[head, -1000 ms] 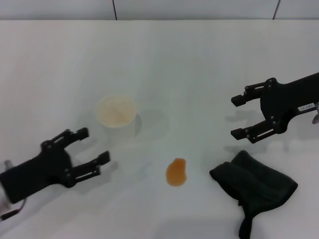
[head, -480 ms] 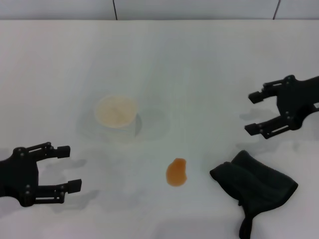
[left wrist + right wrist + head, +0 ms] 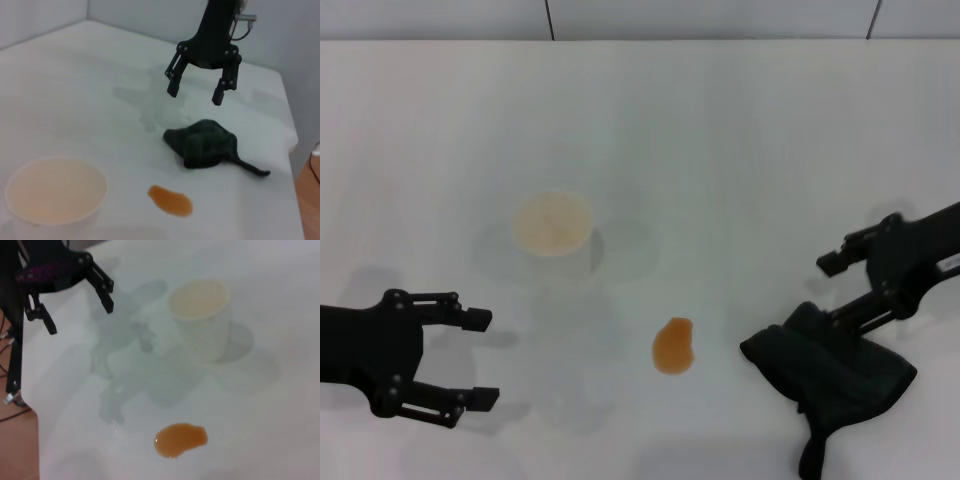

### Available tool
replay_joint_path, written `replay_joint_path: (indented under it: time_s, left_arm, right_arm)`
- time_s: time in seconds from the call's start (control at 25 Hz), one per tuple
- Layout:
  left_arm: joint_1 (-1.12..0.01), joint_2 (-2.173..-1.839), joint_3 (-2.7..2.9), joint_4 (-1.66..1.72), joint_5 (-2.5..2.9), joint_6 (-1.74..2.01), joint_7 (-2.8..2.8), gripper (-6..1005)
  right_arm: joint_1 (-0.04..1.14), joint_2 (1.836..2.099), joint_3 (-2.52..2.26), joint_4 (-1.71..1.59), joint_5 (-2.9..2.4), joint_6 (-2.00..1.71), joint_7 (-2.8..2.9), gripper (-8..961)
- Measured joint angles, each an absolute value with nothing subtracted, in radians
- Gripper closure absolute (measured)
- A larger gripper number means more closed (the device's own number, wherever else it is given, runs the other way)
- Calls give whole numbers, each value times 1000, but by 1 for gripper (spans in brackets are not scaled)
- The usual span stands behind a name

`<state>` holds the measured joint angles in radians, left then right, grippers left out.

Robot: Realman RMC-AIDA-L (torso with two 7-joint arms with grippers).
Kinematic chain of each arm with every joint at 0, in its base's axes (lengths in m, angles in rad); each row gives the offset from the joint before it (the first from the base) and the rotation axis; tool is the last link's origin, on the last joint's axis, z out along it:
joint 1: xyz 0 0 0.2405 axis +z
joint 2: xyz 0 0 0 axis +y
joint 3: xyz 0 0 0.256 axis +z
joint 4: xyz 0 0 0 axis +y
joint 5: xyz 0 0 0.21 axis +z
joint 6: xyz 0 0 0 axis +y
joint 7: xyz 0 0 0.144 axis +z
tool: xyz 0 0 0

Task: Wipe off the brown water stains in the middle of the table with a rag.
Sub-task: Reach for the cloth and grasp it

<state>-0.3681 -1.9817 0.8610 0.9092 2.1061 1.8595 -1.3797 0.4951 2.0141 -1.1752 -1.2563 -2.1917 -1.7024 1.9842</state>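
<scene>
Rag [image 3: 835, 370]: desk [image 3: 720, 130], 4 o'clock, untouched; right gripper [image 3: 828, 292] poised above it, jaws spread, ready to grasp. Stain [image 3: 673, 345]: centre, unwiped. Left gripper [image 3: 478, 357]: 8 o'clock, jaws spread, moving

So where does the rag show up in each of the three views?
Head view: the rag lies low on the right, under the open right gripper.
Left wrist view: the rag sits just right of centre, below the right gripper.
Right wrist view: not in it.
Shared landmark: the brown stain, between the rag and the cup.
</scene>
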Motion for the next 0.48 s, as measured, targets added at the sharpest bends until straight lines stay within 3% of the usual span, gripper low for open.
replay_joint_path:
  time_s: [0.32, 0.48]
  left_arm:
    - [-345, -2057, 874, 963, 2140, 1818, -1304, 111]
    - [-333, -2073, 880, 964, 2146, 1803, -1286, 111]
  right_arm:
    - [495, 2014, -1310, -1256, -2207, -1649, 2098, 134]
    - [493, 2015, -1356, -1257, -2210, -1620, 2113, 156]
